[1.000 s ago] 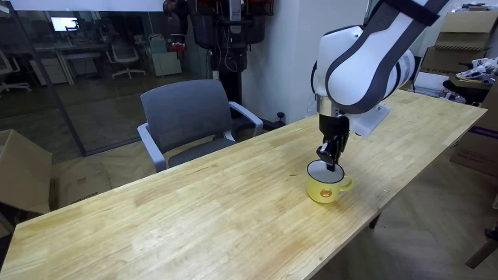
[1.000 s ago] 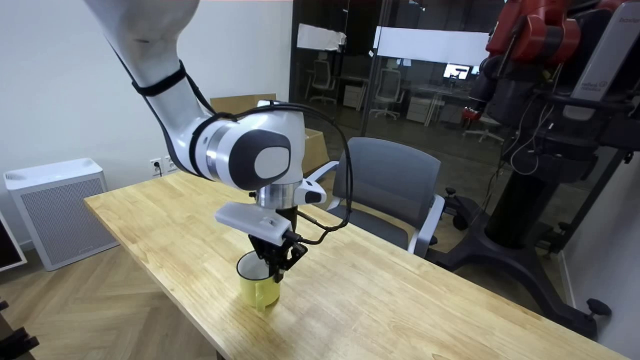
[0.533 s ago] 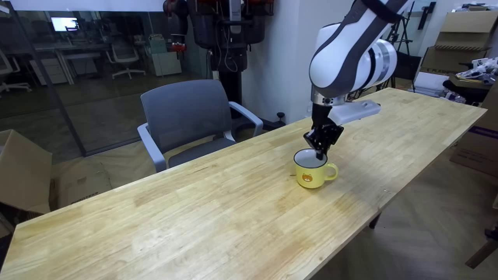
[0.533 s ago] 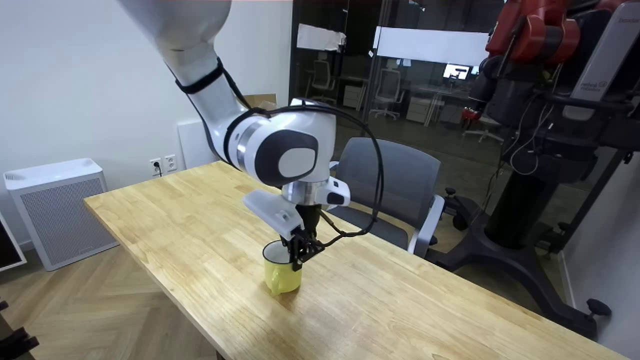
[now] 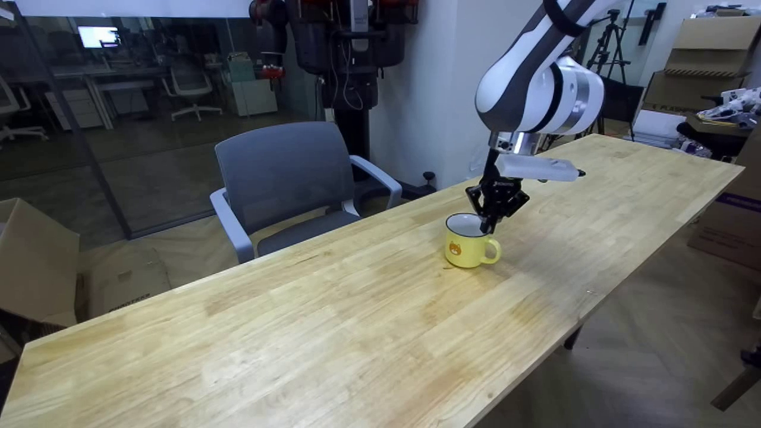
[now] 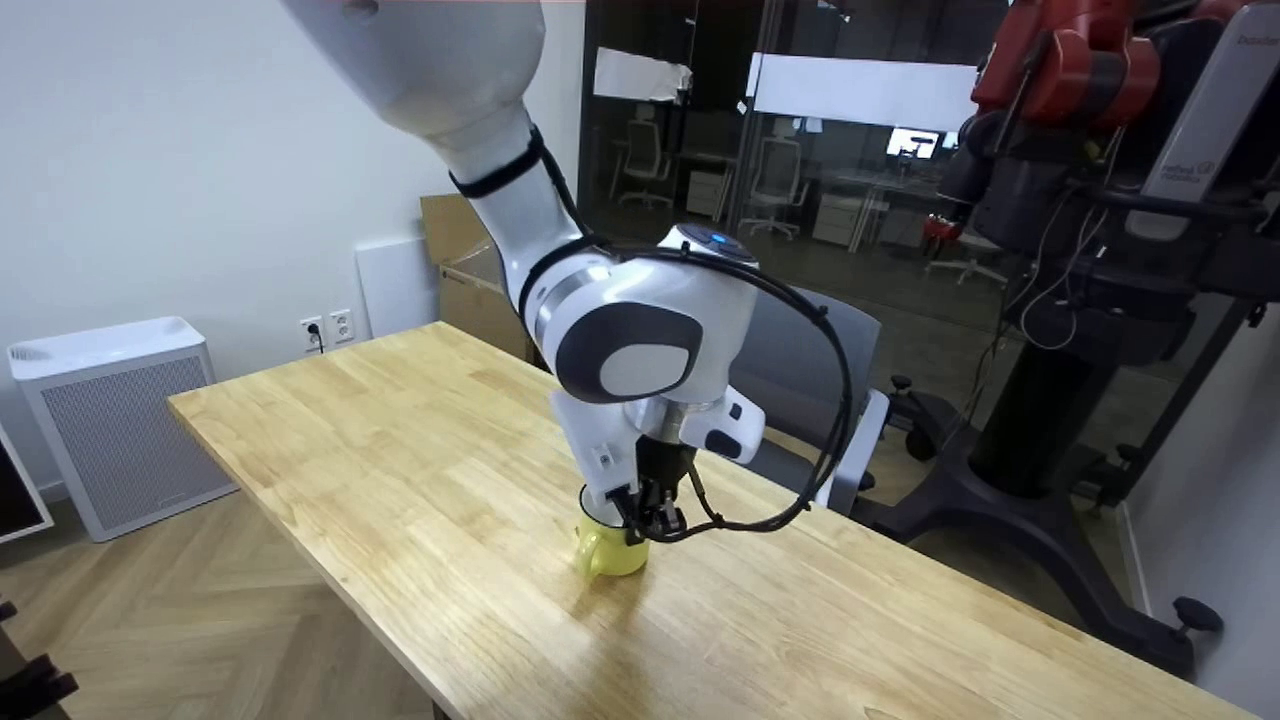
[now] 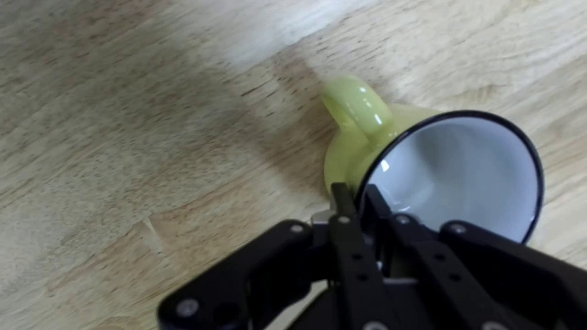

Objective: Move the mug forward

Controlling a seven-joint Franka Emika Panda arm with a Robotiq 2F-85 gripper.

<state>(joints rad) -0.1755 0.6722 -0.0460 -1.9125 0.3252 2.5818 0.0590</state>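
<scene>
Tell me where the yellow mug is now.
In an exterior view, the yellow mug is right of centre, gripped by the jaws, with the grey chair to its left.

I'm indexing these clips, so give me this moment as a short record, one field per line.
Object: mug, yellow, white inside, dark rim
Print: orange animal face on its side
Handle: yellow handle, not held
Grip: gripper shut on the mug's wall, one finger inside, one outside
Surface: wooden table; the mug's base touches it
Beside the table: gray chair with armrests
Background: red-and-black robot, in both exterior views
</scene>
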